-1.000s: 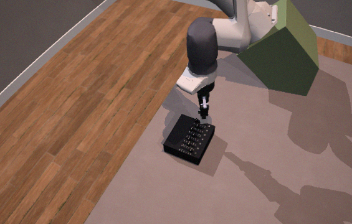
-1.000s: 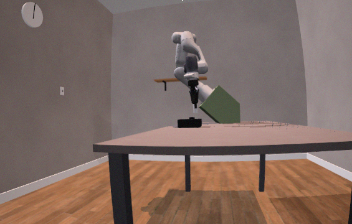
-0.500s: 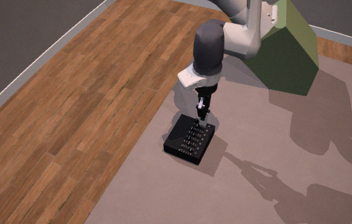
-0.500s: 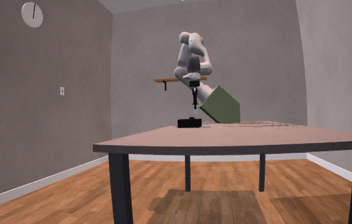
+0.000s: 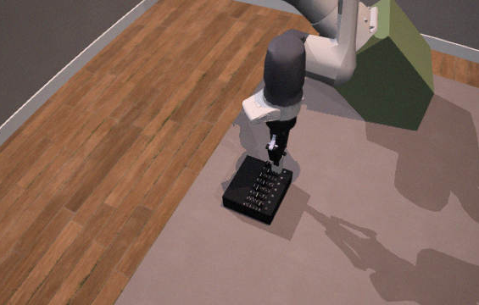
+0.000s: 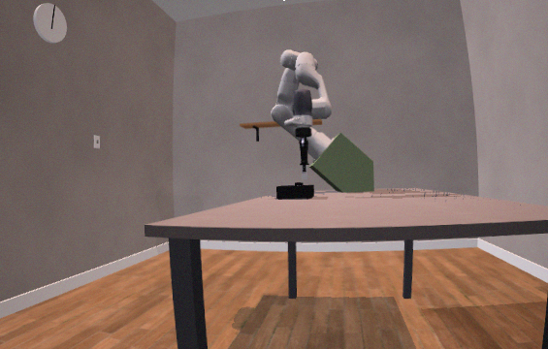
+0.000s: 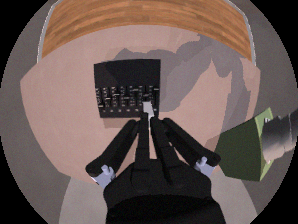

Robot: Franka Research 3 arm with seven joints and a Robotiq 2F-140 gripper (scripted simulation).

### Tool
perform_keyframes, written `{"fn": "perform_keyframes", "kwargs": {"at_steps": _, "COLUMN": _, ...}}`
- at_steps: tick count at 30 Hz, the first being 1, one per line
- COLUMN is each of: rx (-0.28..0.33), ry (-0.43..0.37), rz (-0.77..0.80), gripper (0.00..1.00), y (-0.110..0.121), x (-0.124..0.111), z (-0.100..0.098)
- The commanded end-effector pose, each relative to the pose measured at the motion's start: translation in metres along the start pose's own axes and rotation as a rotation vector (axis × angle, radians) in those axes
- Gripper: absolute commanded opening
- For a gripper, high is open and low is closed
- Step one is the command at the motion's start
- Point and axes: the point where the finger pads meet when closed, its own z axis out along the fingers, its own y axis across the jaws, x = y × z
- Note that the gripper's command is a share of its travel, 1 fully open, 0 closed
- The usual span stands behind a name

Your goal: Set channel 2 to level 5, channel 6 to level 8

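Note:
The black lighting desk (image 5: 260,190) stands flat on the grey table top, with a row of several small faders with pale caps on its top. It also shows in the exterior view (image 6: 295,191) and in the wrist view (image 7: 128,90). My gripper (image 5: 276,159) points straight down over the far end of the desk, near the end fader. Its fingers are shut together with nothing between them. In the wrist view the fingertips (image 7: 147,108) lie over the faders at the desk's right side. In the exterior view the gripper (image 6: 304,168) hangs a little above the desk. The fader levels are too small to read.
A large green block (image 5: 392,72) stands on the table behind the arm, to the right of the desk. The table's left edge runs close beside the desk, with wooden floor (image 5: 74,140) below. A wall shelf (image 6: 266,124) is far behind.

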Motion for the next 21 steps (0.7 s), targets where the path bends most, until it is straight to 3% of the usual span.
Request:
{"fn": "perform_keyframes", "kwargs": {"at_steps": 1, "rx": 0.005, "ry": 0.0, "rz": 0.017, "gripper": 0.0, "y": -0.0018, "x": 0.0, "z": 0.0023}}
{"fn": "perform_keyframes", "kwargs": {"at_steps": 21, "rx": 0.005, "ry": 0.0, "rz": 0.017, "gripper": 0.0, "y": -0.0019, "x": -0.0002, "z": 0.0078}}
